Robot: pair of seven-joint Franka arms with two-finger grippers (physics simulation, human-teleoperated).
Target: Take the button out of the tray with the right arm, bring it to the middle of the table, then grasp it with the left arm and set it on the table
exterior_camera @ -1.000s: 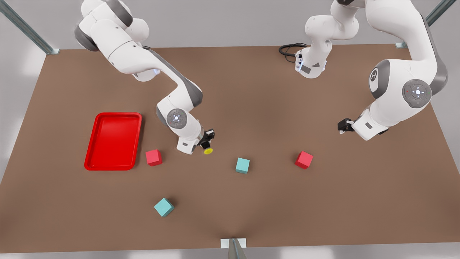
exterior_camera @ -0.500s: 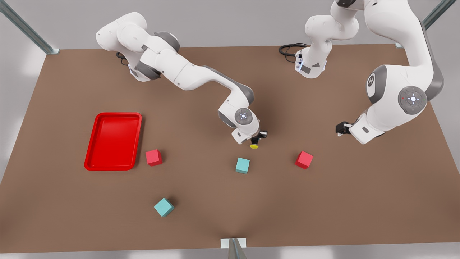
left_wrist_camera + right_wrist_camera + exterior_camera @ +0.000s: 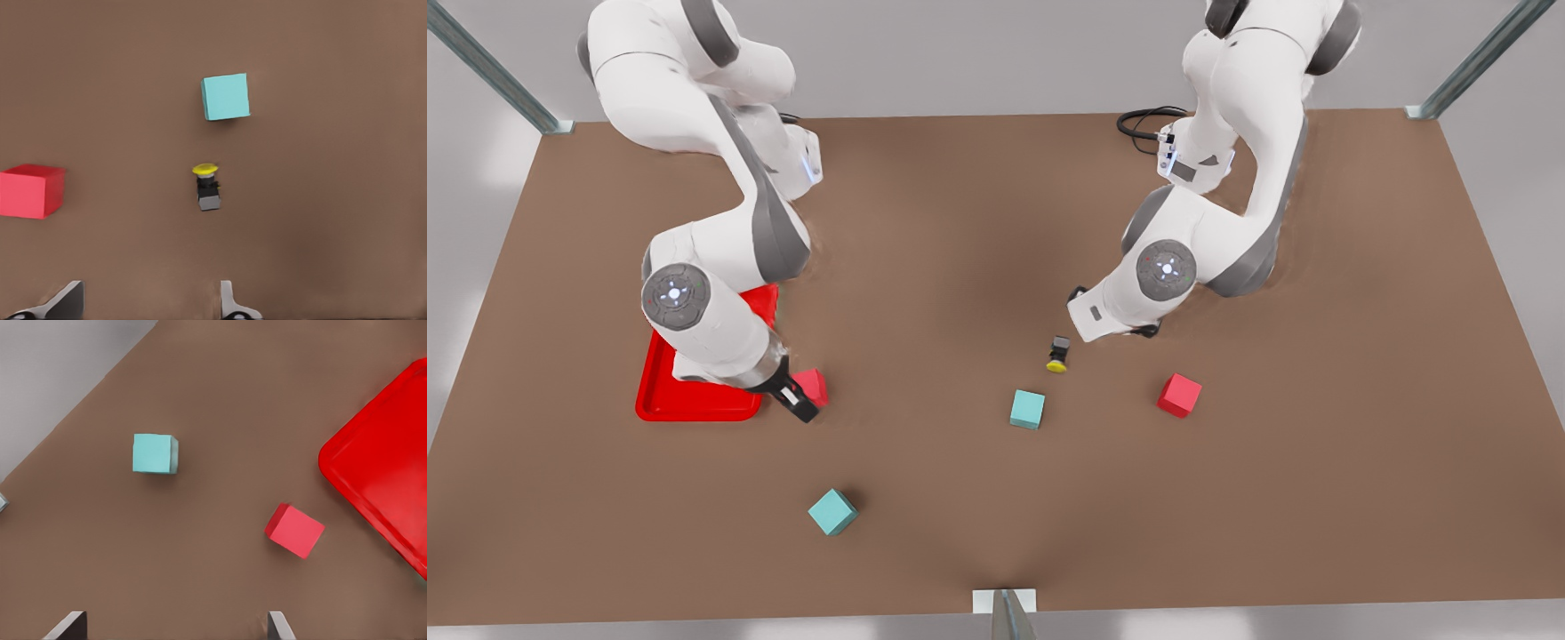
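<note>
The button (image 3: 1058, 356) lies on its side on the table (image 3: 978, 222) near the middle, free of both grippers. In the left wrist view the button (image 3: 208, 187) sits ahead of my open left gripper (image 3: 147, 303), with a gap between them. The left arm's hand (image 3: 1103, 313) hovers just behind the button on the front view's right. My right gripper (image 3: 793, 402) stands open by the red tray (image 3: 660, 391), close to a red cube (image 3: 815, 382). The right wrist view looks down on the tray (image 3: 393, 473) from the open right gripper (image 3: 173, 627).
A teal cube (image 3: 1028, 409) sits just in front of the button, and a red cube (image 3: 1179, 395) lies to the front view's right. Another teal cube (image 3: 832, 512) rests nearer the front edge. A black cable (image 3: 1143, 120) lies at the back.
The right gripper let go of the button at the table's middle and swung back to the tray. The left arm came in from the front view's right to hover by the button.
</note>
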